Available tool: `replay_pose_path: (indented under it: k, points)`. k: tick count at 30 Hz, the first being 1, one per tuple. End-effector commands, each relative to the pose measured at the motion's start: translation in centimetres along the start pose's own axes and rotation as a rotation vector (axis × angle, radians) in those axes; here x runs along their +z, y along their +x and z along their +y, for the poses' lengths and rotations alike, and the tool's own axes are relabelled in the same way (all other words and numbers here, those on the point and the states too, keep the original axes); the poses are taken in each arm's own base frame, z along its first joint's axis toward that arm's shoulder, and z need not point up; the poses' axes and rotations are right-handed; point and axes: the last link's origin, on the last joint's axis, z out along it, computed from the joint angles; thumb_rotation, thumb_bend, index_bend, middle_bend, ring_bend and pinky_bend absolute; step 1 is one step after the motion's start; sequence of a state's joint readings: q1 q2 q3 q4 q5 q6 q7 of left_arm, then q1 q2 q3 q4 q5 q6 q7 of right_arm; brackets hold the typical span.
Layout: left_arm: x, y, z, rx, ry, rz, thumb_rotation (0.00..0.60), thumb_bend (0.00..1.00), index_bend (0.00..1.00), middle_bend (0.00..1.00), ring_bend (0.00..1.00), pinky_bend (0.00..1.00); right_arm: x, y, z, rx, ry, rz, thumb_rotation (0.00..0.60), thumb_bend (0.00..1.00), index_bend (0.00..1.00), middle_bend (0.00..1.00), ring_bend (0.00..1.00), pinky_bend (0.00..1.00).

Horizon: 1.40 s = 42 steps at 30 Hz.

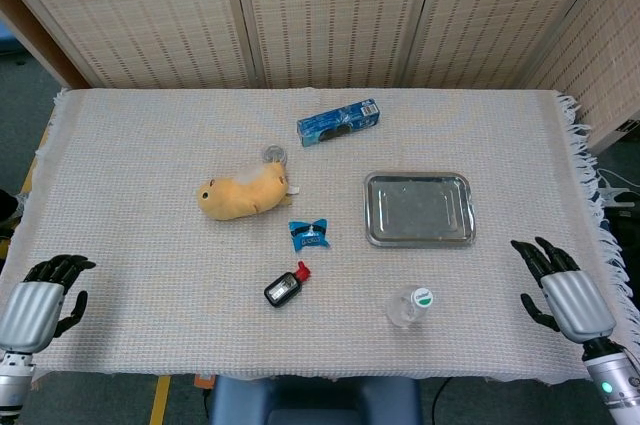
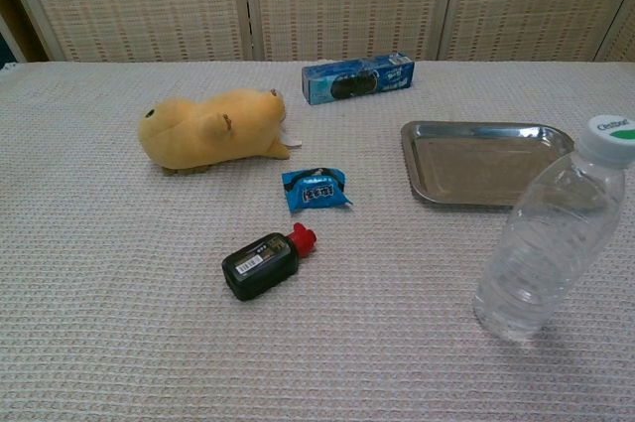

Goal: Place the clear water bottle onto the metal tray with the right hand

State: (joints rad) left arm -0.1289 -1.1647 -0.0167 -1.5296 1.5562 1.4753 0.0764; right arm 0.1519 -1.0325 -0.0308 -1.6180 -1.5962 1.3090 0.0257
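The clear water bottle [image 1: 409,307] [image 2: 549,235] stands upright near the front edge of the table, its white cap with a green mark on top. Behind it lies the metal tray [image 1: 419,208] [image 2: 483,162], with nothing in it. My right hand [image 1: 562,288] hovers at the table's front right corner, to the right of the bottle and apart from it, fingers spread and holding nothing. At the front left corner, far from both, my left hand [image 1: 40,302] has its fingers curled in on nothing. Neither hand shows in the chest view.
A yellow plush toy [image 1: 242,192] lies left of centre, a blue snack packet [image 1: 309,234] and a small black bottle with a red cap [image 1: 285,287] in front of it. A blue box [image 1: 338,122] lies at the back. Wicker screens stand behind the table.
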Motion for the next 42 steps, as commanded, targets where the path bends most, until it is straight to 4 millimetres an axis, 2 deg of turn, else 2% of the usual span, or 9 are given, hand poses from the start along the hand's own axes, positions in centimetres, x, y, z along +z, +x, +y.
replay_pose_path:
  k: [1,6,13,20,29,34,37,40,42]
  points:
    - [-0.1,0.0,0.1,0.008,-0.010,0.004,0.600,0.53,0.31,0.25,0.19,0.26,0.2,0.0,-0.5,0.041,0.080,-0.116,0.600,0.15,0.00,0.11,0.00,0.14]
    - [0.0,-0.1,0.0,-0.001,-0.004,-0.010,0.600,0.53,0.31,0.25,0.19,0.26,1.7,0.5,-1.8,0.145,0.178,-0.187,0.600,0.12,0.00,0.11,0.00,0.12]
    - [0.1,-0.1,-0.1,-0.005,0.000,-0.013,0.600,0.53,0.31,0.25,0.19,0.26,3.4,-0.1,-3.9,0.349,0.311,-0.330,0.600,0.09,0.00,0.11,0.00,0.11]
    - [0.1,-0.3,-0.1,-0.009,0.000,-0.026,0.600,0.54,0.31,0.25,0.19,0.26,4.5,-0.8,-5.1,0.416,0.390,-0.377,0.600,0.03,0.00,0.11,0.00,0.11]
    - [0.1,-0.2,0.0,-0.001,-0.007,-0.027,0.600,0.53,0.31,0.25,0.19,0.26,6.8,-2.3,-7.2,0.491,0.438,-0.383,0.600,0.03,0.01,0.11,0.00,0.11]
    - [0.0,-0.2,0.0,-0.012,-0.007,-0.027,0.600,0.54,0.31,0.25,0.20,0.26,8.0,-3.6,-8.3,0.580,0.455,-0.435,0.600,0.03,0.09,0.11,0.00,0.11]
    - [0.0,-0.1,-0.1,-0.011,-0.009,-0.025,0.600,0.54,0.31,0.26,0.20,0.26,8.6,-4.2,-8.5,0.578,0.461,-0.426,0.600,0.03,0.15,0.15,0.00,0.11]
    - [0.0,-0.1,-0.1,-0.021,-0.009,-0.026,0.600,0.53,0.31,0.26,0.20,0.26,9.1,-4.6,-8.7,0.581,0.458,-0.375,0.600,0.03,0.28,0.24,0.07,0.13]
    - [0.0,-0.1,-0.1,-0.016,-0.011,-0.025,0.600,0.54,0.31,0.26,0.20,0.26,9.3,-4.7,-8.7,0.586,0.450,-0.341,0.600,0.03,0.43,0.34,0.18,0.20]
